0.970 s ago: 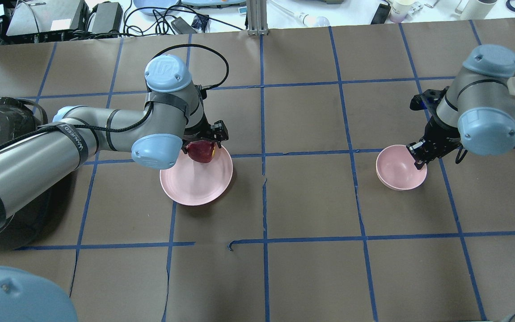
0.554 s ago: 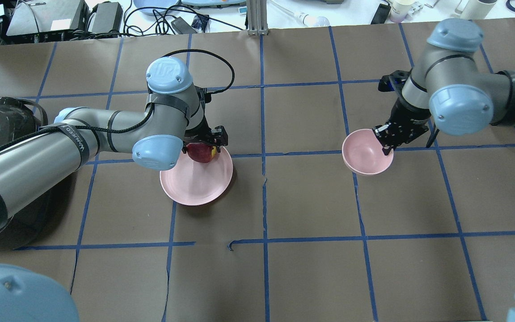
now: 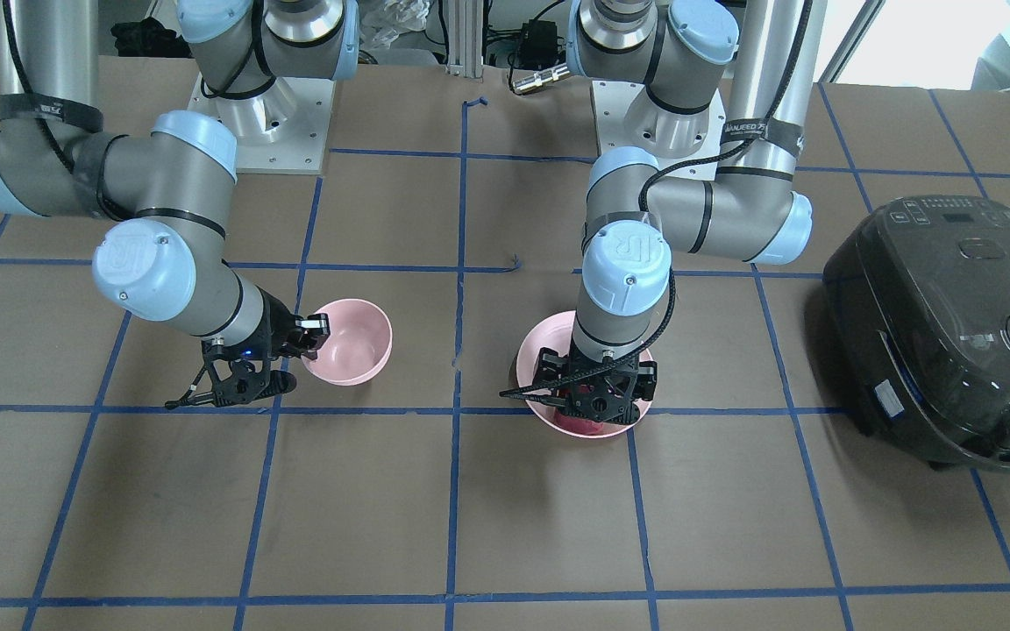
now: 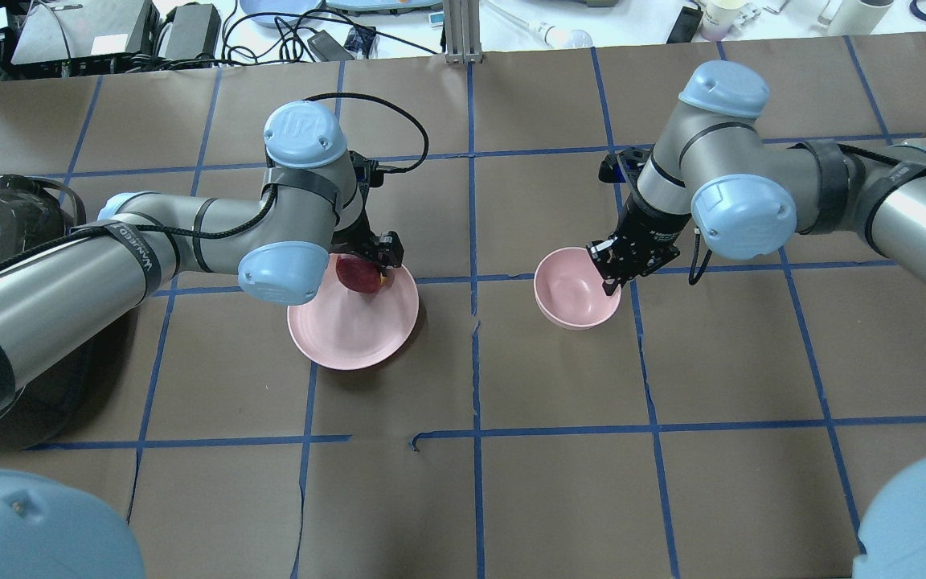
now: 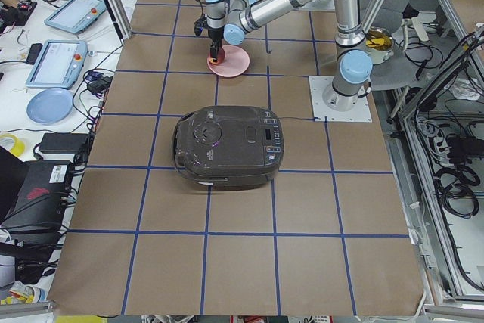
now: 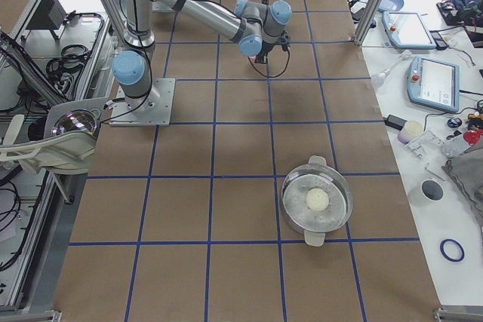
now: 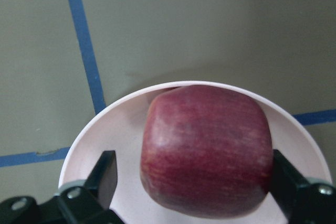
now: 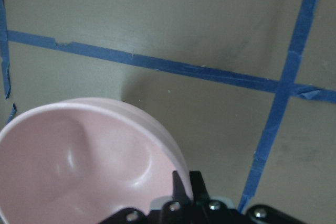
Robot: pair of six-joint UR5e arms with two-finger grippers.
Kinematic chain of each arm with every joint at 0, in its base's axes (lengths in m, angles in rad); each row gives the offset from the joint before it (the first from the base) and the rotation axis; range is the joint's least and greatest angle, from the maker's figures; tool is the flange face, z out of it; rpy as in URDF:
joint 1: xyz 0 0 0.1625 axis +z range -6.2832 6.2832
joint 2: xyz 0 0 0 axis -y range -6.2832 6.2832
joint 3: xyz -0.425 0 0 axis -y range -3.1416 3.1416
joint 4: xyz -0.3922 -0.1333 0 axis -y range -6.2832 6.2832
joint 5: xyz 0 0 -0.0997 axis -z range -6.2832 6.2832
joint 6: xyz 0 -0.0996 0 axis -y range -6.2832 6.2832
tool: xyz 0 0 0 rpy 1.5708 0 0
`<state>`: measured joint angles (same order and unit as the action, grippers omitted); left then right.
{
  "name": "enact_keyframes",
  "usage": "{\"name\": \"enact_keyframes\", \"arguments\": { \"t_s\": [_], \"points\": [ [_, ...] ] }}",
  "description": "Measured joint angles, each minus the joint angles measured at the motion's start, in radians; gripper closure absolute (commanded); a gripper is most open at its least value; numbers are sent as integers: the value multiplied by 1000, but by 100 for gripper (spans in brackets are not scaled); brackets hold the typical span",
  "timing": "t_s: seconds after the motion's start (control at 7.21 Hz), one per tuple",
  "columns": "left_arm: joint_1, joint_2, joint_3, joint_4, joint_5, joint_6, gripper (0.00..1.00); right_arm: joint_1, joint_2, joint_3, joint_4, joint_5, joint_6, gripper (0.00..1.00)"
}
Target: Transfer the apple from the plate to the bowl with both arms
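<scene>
Apple (image 7: pixel 207 148) is seen on the plate (image 4: pixel 350 342), close to the plate's rim farthest from the robot, on the left half of the table (image 4: pixel 559 482). Left gripper (image 4: pixel 370 267) is set down over it, jaws parted and straddling the fruit. In the left wrist view one finger (image 7: pixel 106 174) is separated from the apple by a strip of bare plate. The other finger (image 7: pixel 283 179) is right against the apple's side; actual contact cannot be resolved. So: released, nothing clamped. A small yellow patch on the apple is visible from overhead, next to the gripper.

Bowl (image 4: pixel 571 289) is located near the table's centre, to the right of the plate and well apart from it, with a blue tape line (image 4: pixel 477 378) running between them. Right gripper (image 8: pixel 185 182) is clenched on the bowl's rim, on the side away from the plate, fingers pinched together across the wall. In the front-facing view the bowl is seen tilted, its opening turned toward that camera. Whether it is clear of the table cannot be told.

A black rice cooker (image 3: pixel 943 324) is parked at the table's left end, beyond the left arm. A lidded metal pot (image 6: pixel 317 205) is placed toward the right end, well apart from both dishes.
</scene>
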<state>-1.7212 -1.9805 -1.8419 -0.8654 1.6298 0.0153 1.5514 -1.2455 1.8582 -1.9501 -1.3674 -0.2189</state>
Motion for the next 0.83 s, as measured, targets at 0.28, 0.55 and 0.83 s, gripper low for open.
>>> {"name": "enact_keyframes", "arguments": {
  "t_s": [0.28,0.55,0.83],
  "points": [
    [0,-4,-1,1,-4,6,30,6,10,34,-7,4,2,100],
    [0,-8,-1,2,-5,4,63,11,9,51,-6,4,45,61],
    [-1,5,2,1,-15,-4,66,19,5,53,-7,-1,76,0]
  ]
}}
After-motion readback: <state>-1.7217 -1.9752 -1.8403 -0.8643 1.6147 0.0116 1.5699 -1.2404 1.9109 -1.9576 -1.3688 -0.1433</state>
